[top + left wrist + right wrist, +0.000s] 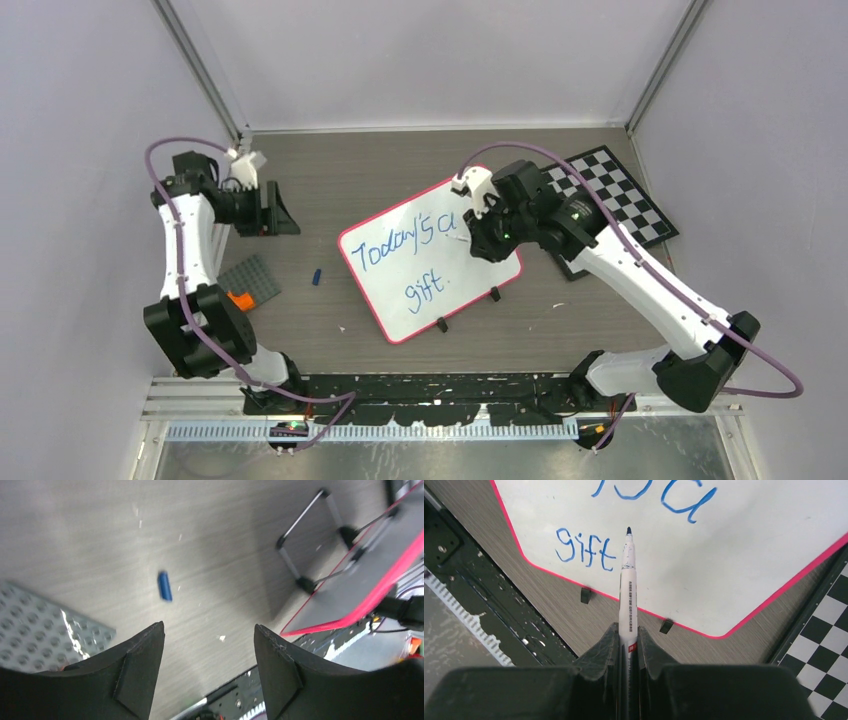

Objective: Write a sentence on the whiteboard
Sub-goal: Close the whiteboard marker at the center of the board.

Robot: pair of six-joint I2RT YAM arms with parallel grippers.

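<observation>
Setting: robotics lab test cell. I am working inside plain pale wall panels [430, 60] joined by aluminium posts [200, 65]; a black mounting rail [430, 385] is running along the wood-grain table [400, 160], and a black-and-white checkerboard [612, 200] is lying at my right.

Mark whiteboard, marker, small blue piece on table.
whiteboard [385, 292]: top external view, bare white surface left of "gift".
marker [628, 575]: right wrist view, white barrel.
small blue piece [164, 585]: left wrist view, its middle.
</observation>
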